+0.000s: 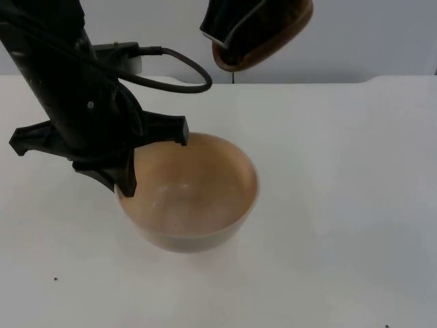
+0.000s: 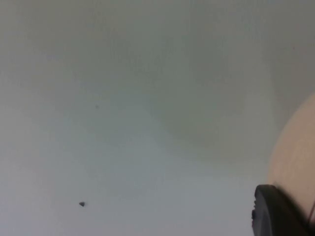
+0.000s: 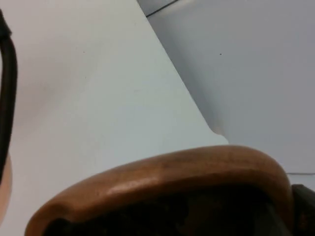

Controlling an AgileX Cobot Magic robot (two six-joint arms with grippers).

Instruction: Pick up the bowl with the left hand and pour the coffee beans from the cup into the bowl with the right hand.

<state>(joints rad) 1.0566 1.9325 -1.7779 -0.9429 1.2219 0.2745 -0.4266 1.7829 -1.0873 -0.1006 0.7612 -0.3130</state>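
I see the white table (image 1: 341, 205) spread below, with the pale wooden bowl (image 1: 194, 198) near its middle. My left gripper (image 1: 123, 174) is clamped on the bowl's left rim, one fingertip (image 2: 275, 214) against its outer wall. My right gripper (image 1: 229, 31) holds the brown wooden cup (image 1: 270, 37) tilted high above the bowl's far side, fingers closed on it.

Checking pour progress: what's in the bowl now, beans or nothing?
Empty: the bowl shows a bare tan bottom, no beans. The left gripper grips its rim; the right gripper holds the brown cup beyond it.
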